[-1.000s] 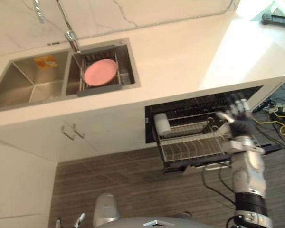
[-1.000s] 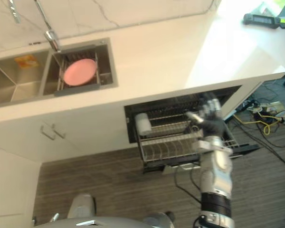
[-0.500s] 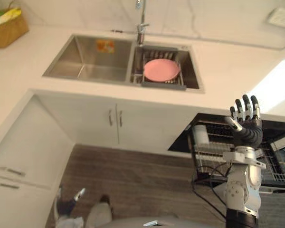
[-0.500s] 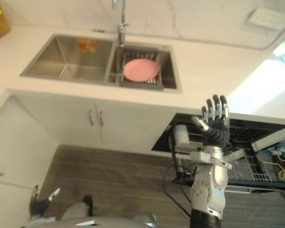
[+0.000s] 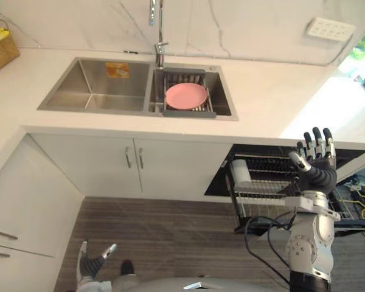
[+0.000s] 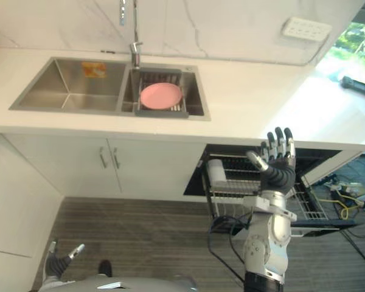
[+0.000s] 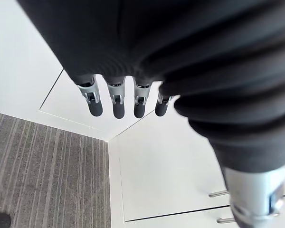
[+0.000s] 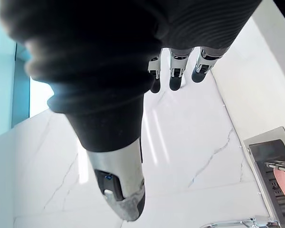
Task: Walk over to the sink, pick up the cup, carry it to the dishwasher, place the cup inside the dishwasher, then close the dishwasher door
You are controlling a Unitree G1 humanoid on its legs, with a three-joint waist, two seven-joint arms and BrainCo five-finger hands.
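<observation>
A white cup (image 5: 240,173) lies on its side at the left end of the wire rack (image 5: 274,193), which is pulled out of the open dishwasher (image 6: 261,159) under the counter. My right hand (image 5: 316,164) is raised in front of the rack's right part, to the right of the cup. Its fingers (image 8: 175,71) are straight, spread and hold nothing. My left hand (image 5: 94,261) hangs low over the floor by the cabinets, its fingers (image 7: 115,102) straight and empty. The double sink (image 5: 94,91) is set in the counter to the left.
A pink plate (image 5: 186,95) rests in a drain rack in the sink's right basin, below the tap (image 5: 159,30). White cabinet doors (image 5: 103,164) run under the sink. A woven basket (image 5: 0,45) stands on the counter's far left. Striped wooden floor (image 5: 170,237) lies in front.
The camera has swung, so the whole picture has shifted and the sink now sits level at the top. My right hand stays raised and open by the rack. My left hand has risen a little.
</observation>
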